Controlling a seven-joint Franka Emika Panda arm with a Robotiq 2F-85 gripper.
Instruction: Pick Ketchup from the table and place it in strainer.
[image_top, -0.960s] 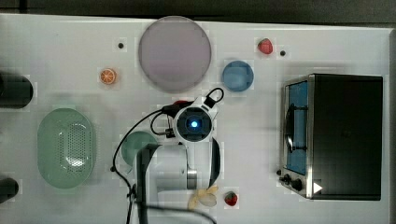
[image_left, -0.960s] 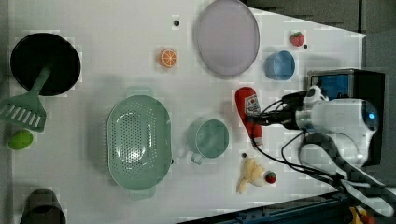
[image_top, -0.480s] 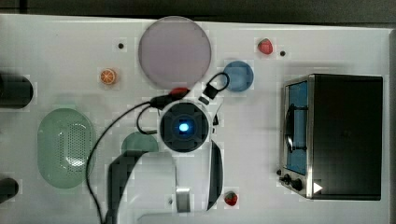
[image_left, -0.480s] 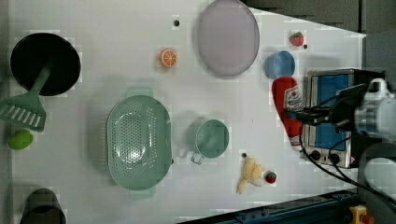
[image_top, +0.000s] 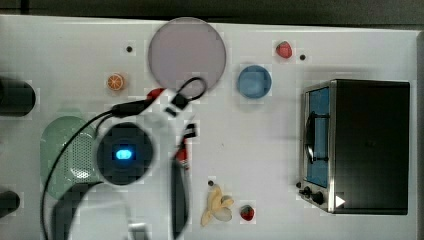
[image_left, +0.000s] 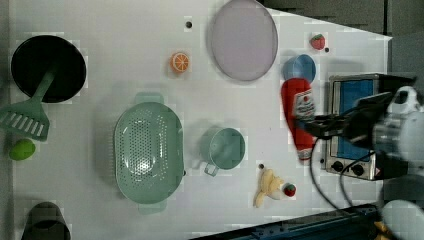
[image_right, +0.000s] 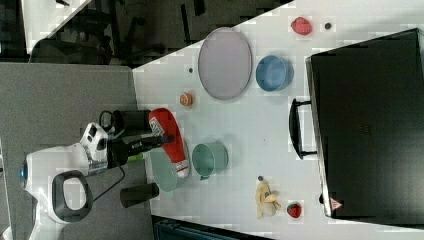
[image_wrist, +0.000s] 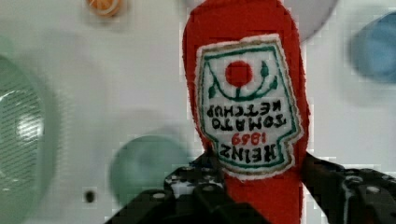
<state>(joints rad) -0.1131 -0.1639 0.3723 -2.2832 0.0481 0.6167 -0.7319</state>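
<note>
Your claw (image_wrist: 261, 196) is pinching the Ketchup (image_wrist: 247, 93) by its lower body, 1 dark finger (image_wrist: 196, 196) on each side of the red plush, with the white label facing the wrist camera. In the left view the Ketchup (image_left: 298, 115) hangs in the air off the counter (image_left: 125, 60), held lengthwise, with the claw (image_left: 312, 125) reaching in from 3 o'clock and gripping it near mid-body. There it overlaps the blue bowl (image_left: 299, 67) at its 12 o'clock end and sits just beside the toaster oven (image_left: 352, 125).

In the left view the strainer (image_left: 147, 150) lies on the counter well apart from the bottle, toward 9 o'clock, with the green cup (image_left: 225, 148) between them. In the right view the Ketchup (image_right: 170, 140) overlaps the strainer (image_right: 162, 172) rim, with the claw (image_right: 162, 140) coming from 9 o'clock.
</note>
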